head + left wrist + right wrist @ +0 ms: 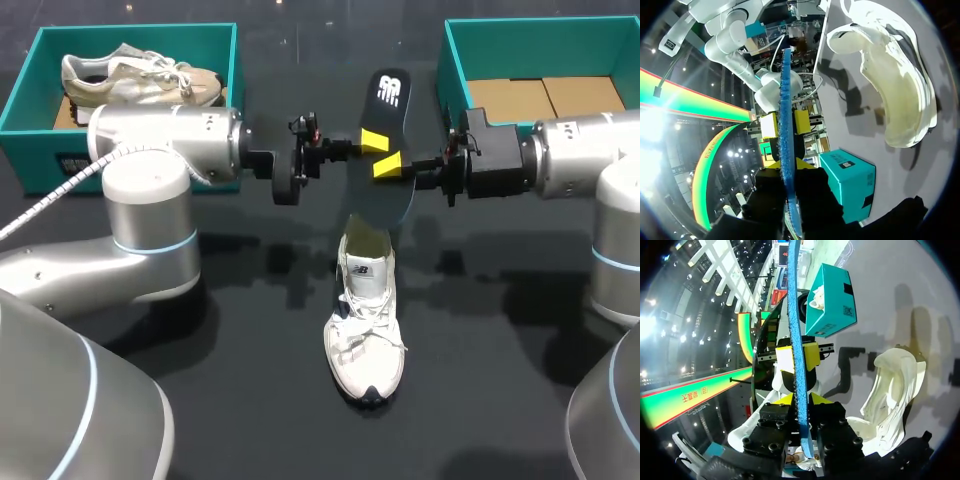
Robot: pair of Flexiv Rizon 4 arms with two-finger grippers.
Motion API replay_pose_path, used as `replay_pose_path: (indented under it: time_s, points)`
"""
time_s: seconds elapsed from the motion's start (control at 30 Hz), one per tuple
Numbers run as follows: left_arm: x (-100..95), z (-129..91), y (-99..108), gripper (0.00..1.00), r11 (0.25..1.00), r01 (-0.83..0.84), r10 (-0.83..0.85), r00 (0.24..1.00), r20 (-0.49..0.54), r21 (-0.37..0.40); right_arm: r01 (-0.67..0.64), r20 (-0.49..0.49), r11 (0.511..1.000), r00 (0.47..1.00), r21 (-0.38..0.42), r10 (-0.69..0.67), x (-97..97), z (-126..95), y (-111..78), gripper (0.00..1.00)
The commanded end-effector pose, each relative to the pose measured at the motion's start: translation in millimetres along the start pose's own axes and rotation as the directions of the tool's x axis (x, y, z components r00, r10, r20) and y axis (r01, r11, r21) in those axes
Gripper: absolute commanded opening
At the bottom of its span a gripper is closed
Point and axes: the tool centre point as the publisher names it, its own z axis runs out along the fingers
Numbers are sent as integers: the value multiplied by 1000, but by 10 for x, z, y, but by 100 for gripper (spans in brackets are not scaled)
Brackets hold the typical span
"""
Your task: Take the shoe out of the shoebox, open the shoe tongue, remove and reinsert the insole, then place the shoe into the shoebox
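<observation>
From above, two silver robot arms meet over the middle of a dark table (480, 390). The left gripper (372, 141) and the right gripper (389, 164) both pinch one black insole (388, 95). They hold it near its middle from opposite long edges, in the air with its logo side up. Only one yellow fingertip of each gripper shows in this view. The other finger is hidden under the insole.

The wrist views show what the overhead view hides. Each sees the insole edge-on as a thin blue strip (786, 125). Each arm's own two yellow-tipped fingers press against the strip from both faces, and the other arm's yellow tips clamp it just ahead. Both wrist views also look down into the white shoe (890, 85), whose mouth gapes wide and pale inside.

In the overhead view the laced shoe stands on its sole on the table. It sits under the end of the insole nearer the robot, with its toe toward the robot. It is between the two boxes and outside both.

The left shoebox (30, 145) is teal and open, at the table's far left. It holds a second shoe (140, 80), a beige and white sneaker lying lengthwise. The right wrist view shows this box beyond the insole, with a bit of white above its rim.

The right shoebox (540, 50) is also teal and open, at the far right. Only its brown cardboard floor (540, 98) shows. The left wrist view sees this box from outside, so its interior cannot be seen there.
</observation>
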Motion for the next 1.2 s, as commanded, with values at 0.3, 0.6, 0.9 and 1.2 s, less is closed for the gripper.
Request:
replay_pose_path:
  time_s: [0.3, 0.6, 0.9, 1.2]
  points:
    - [0, -20, -26, 0, 1000, -2, 2, 1000, 8, -4, -24, -10, 999, 1000, -41, 24, -37, 20, 40, 13]
    - [15, -30, -33, 0, 1000, 4, -4, 1000, 10, -5, -32, -18, 997, 999, -65, 31, -40, 19, 69, 0]
    - [5, -109, -69, 100, 999, 26, -27, 999, -26, -18, 1, -19, 996, 1000, -92, -2, -41, -9, 115, 0]
    - [-123, -530, -177, 100, 985, 142, -148, 987, -59, -97, 122, -27, 988, 992, -94, -125, -38, -76, 231, 0]
